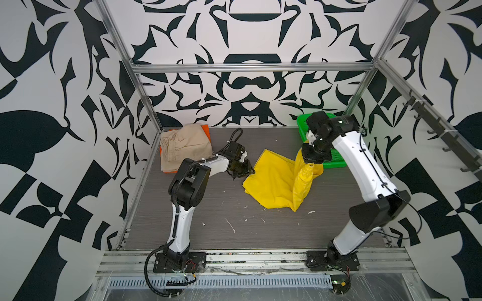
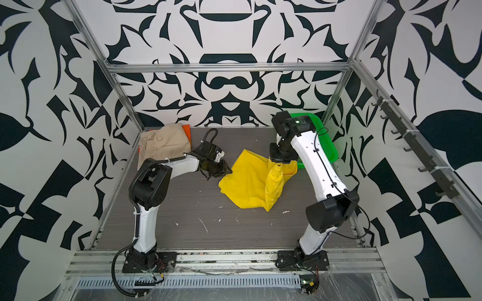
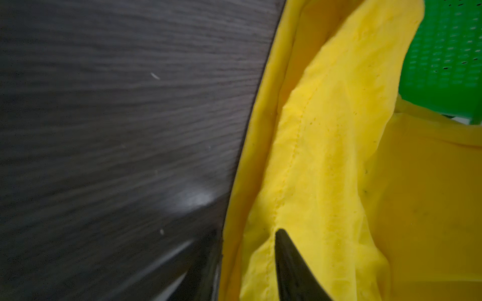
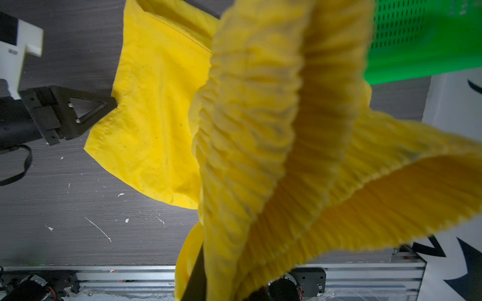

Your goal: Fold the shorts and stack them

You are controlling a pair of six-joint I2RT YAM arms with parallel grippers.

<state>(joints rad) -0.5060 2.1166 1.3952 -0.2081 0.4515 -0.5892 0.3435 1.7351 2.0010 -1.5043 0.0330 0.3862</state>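
Right gripper (image 1: 311, 163): pinches yellow shorts (image 1: 271, 179) by the elastic waist, holds it raised over mid-table.
Left gripper (image 1: 247, 171): meets the hem at 9 o'clock, grip unclear; beige shorts (image 1: 182, 148) atop orange shorts (image 1: 206, 130) at 10 o'clock.

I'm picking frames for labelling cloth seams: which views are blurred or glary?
Left wrist view: table streaked, with a glare patch; yellow shorts seam crisp; green basket soft. Right wrist view: waistband near the lens is out of focus, the flat part beyond it sharper. Both top views: sharp, evenly lit.
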